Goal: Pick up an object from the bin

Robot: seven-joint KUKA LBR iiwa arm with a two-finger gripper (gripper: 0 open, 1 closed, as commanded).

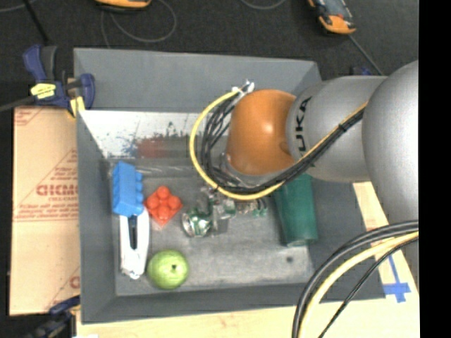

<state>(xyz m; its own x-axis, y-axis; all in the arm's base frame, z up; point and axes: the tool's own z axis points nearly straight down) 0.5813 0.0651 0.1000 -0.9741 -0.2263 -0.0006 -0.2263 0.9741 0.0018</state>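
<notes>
Low in the middle of the bin [95,210], beneath the orange wrist cover [261,132]: the hand [213,212], right at a small shiny green-and-silver thing [195,224]. Spread or pressed together, cannot tell. Just left of that, an orange studded block [163,205]; farther left, a blue brick [127,187] lying over a white tool [134,245]; toward the front, a green apple [168,270]; to the right, a dark green cylinder [296,213].

The arm [338,132] hides — partly — the dark green block [296,217].
</notes>
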